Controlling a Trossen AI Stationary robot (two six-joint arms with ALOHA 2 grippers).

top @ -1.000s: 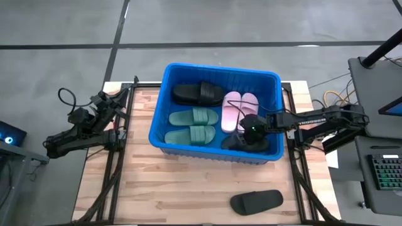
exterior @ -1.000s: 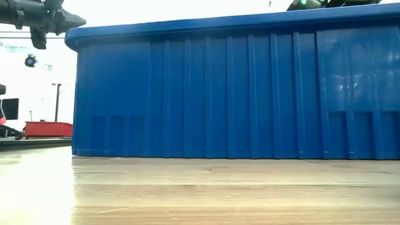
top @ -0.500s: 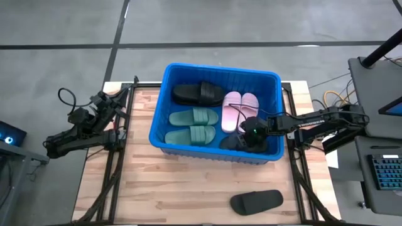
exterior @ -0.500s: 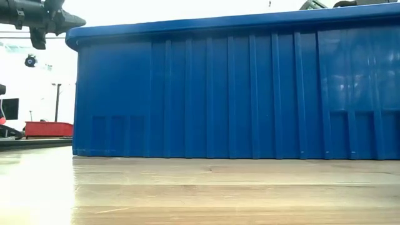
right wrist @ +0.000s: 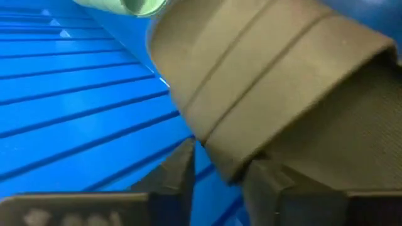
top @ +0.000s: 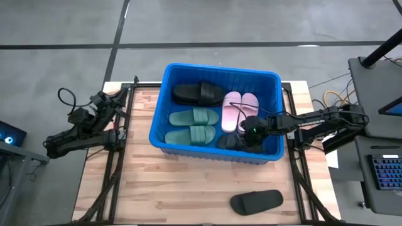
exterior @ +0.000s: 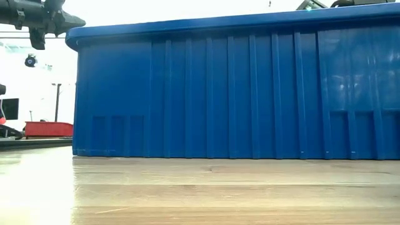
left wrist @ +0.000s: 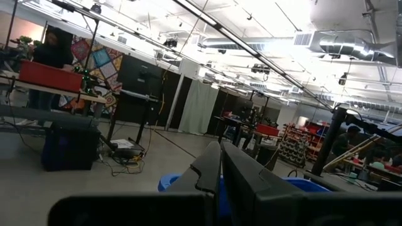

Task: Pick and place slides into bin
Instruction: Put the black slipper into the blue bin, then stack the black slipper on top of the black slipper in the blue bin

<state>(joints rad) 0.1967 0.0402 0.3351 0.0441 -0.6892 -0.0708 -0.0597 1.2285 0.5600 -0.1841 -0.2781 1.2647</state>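
The blue bin (top: 161, 100) stands on the table and fills the low view (exterior: 237, 94). In it lie a black slide (top: 196, 93), a pink pair (top: 239, 108) and a dark green pair (top: 192, 125). My right gripper (top: 252, 131) reaches down into the bin's near right corner and is opening on a second black slide (top: 231, 142). A third black slide (top: 256, 202) lies sole down on the table near its front edge. My left gripper (left wrist: 220, 168) is shut and empty, raised at the table's left side. My right gripper is opening at the edge of the black slide's wide strap (right wrist: 223, 164). It comes from above, slanting in from the table's right. The slide sits low inside the bin; whether it rests on the bin's floor, I cannot tell.
The bin's right wall (top: 280, 113) is close beside my right gripper. The green pair lies just to the left of the slide at my right gripper. Bare wooden table (top: 176, 188) lies in front of the bin.
My right gripper has gone down deeper into the bin. The black slide at its fingers has stayed about where it was.
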